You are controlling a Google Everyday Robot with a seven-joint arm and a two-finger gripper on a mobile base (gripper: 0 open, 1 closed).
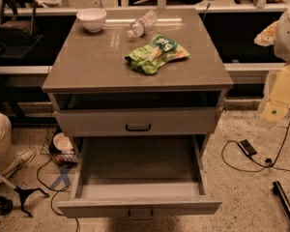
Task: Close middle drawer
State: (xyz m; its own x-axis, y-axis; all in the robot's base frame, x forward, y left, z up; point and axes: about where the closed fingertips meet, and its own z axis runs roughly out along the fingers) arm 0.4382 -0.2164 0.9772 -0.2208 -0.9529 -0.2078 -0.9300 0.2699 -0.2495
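Note:
The middle drawer [140, 178] is pulled far out toward me. Its deep plain box is empty, and its flat front panel [101, 208] with a small dark bar handle [140, 215] is at the bottom of the view. Above it is the taller upper drawer front [96, 122] with a like handle, with a dark gap under the cabinet top. The lowest drawer is hidden beneath the open one. My gripper [276, 103] shows as a pale shape at the right edge, well to the right of the cabinet and apart from the drawer.
On the cabinet top [87, 62] are a white bowl [92, 18], a lying plastic bottle [141, 24] and a green snack bag [157, 53]. A person's leg and shoe [5, 151] are at the left. Cables [261, 166], a small black device [246, 147] and a bowl [63, 141] lie on the floor.

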